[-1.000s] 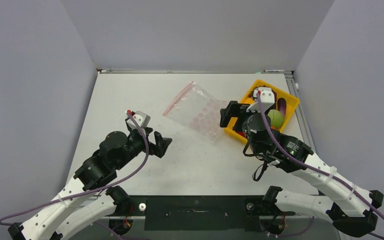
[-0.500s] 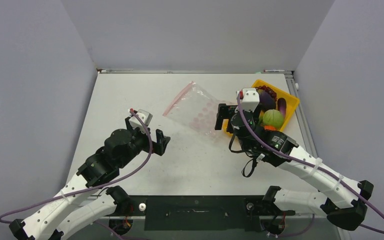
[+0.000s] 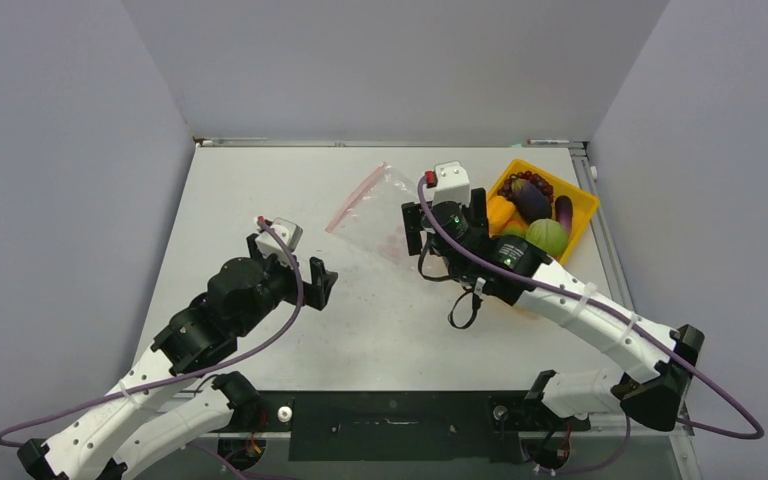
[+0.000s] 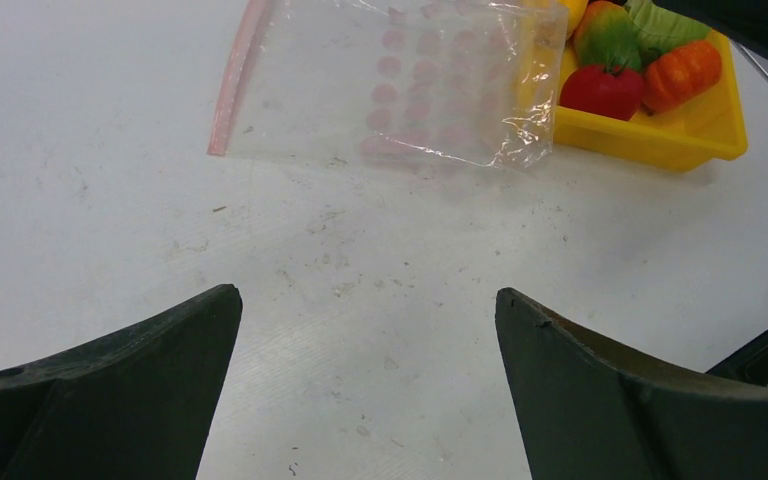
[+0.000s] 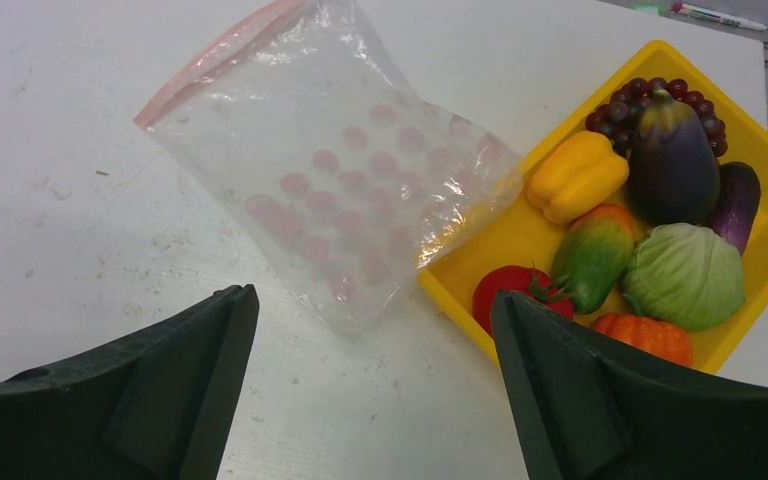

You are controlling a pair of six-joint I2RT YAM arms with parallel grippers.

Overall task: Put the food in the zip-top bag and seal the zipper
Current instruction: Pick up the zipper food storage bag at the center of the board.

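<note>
The zip-top bag lies flat and empty on the table, clear with pink dots. Its pink zipper runs along the far-left edge. The food sits in a yellow tray: grapes, eggplant, yellow pepper, a green round piece, tomato, orange pumpkin. My right gripper hangs open over the bag's right end, beside the tray. My left gripper is open above bare table, short of the bag.
The yellow tray stands at the table's right edge, its near corner under the bag's end. Grey walls close in the left, back and right sides. A metal rail runs along the right edge.
My right arm has swung left, from above the tray to above the bag's right end, uncovering the food. The left arm has barely moved. Both grippers stay open.
</note>
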